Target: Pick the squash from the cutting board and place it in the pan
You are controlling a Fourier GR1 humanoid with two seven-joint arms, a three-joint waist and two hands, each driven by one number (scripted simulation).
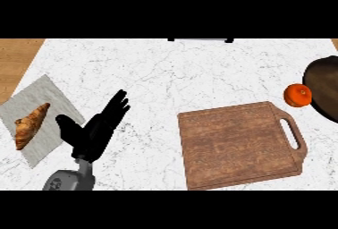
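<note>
Single head view, steeply down onto the counter

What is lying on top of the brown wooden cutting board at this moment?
Nothing rests on the brown wooden cutting board; its whole top shows bare. The round orange squash sits beside the dark pan, off the board.

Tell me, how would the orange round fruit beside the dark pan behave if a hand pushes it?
The orange fruit looks nearly spherical, so it would probably roll instead of sliding. It sits close against the pan, which may stop it on that side. Its skin looks smooth, so perhaps slippery.
</note>
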